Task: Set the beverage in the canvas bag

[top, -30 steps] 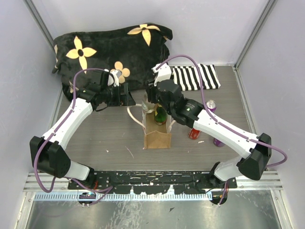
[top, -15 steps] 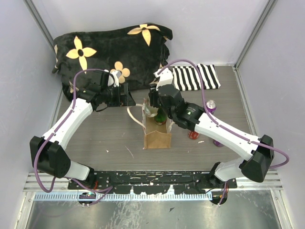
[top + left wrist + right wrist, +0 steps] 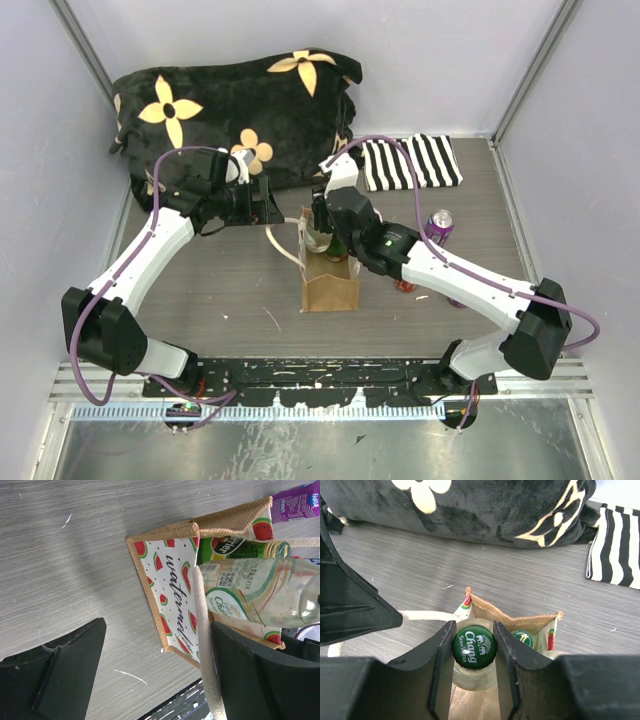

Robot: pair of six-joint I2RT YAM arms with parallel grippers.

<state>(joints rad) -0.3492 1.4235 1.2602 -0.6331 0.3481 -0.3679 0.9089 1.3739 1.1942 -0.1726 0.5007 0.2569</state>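
Note:
The beverage, a clear Chang soda-water bottle (image 3: 474, 647) with a green cap, stands upright with my right gripper (image 3: 474, 652) shut on its neck. Its lower end dips into the open mouth of the canvas bag (image 3: 330, 288), a tan tote with a watermelon print (image 3: 172, 587). A green bottle (image 3: 523, 638) is inside the bag beside it. My left gripper (image 3: 157, 672) is open at the bag's left side. A cream rope handle (image 3: 202, 645) lies against its right finger. In the top view, the left gripper (image 3: 283, 212) is left of the bag and the right gripper (image 3: 322, 232) is over the bag.
A black flowered cushion (image 3: 230, 100) lies along the back wall, with a striped cloth (image 3: 410, 160) to its right. A purple can (image 3: 440, 222) and a red can (image 3: 404, 285) stand right of the bag, partly under my right arm. Walls close in both sides.
My right gripper has shifted a little down with the bottle, lowering it into the bag's mouth. The left arm has stayed put.

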